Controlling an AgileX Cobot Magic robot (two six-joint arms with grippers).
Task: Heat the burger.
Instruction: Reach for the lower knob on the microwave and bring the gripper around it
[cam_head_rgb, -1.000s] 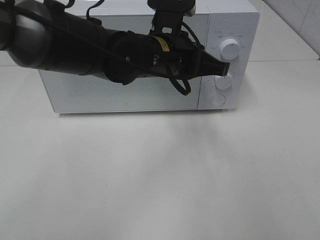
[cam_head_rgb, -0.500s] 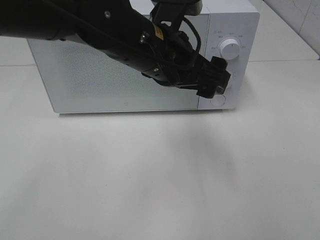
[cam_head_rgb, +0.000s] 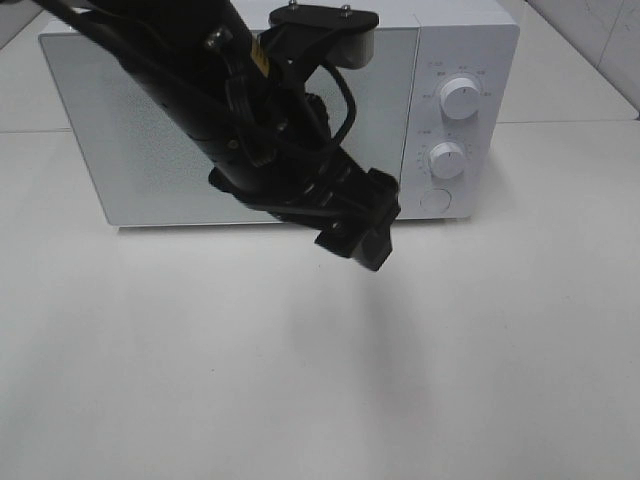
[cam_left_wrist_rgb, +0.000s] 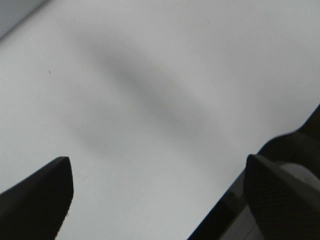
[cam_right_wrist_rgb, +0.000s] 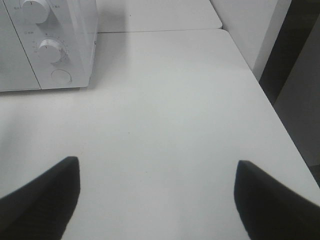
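Broadly, a white table (cam_head_rgb: 150, 380) fills most of the high view, its surface plain and matte. At its far side stands a white microwave (cam_head_rgb: 130, 130), a wide box with its pale door shut, so nothing inside shows. Where the burger is cannot be told; no view shows it

Next in size, the black left arm (cam_head_rgb: 200, 90) comes in from the upper left corner of the high view and slants down across the front of the microwave door, with a looped black cable (cam_head_rgb: 340, 110) running along it and a dark bracket (cam_head_rgb: 325, 25) near the top. At its end the left gripper (cam_head_rgb: 357, 243) hangs over the table just in front of the door's lower edge, touching nothing. Its wrist camera shows its two dark fingers (cam_left_wrist_rgb: 37, 200) spread well apart, with only bare table and a soft shadow between them

Off to the side, the right gripper (cam_right_wrist_rgb: 157, 167) hovers over open table, its jaws also wide apart and holding nothing. Its wrist camera takes in the microwave's control end and the table's far edge beside a dark gap

Smallest of all, on the microwave's control panel at the right end sit an upper knob (cam_head_rgb: 459, 97), a lower knob (cam_head_rgb: 447, 160) under it, and a round button (cam_head_rgb: 435, 200) at the bottom
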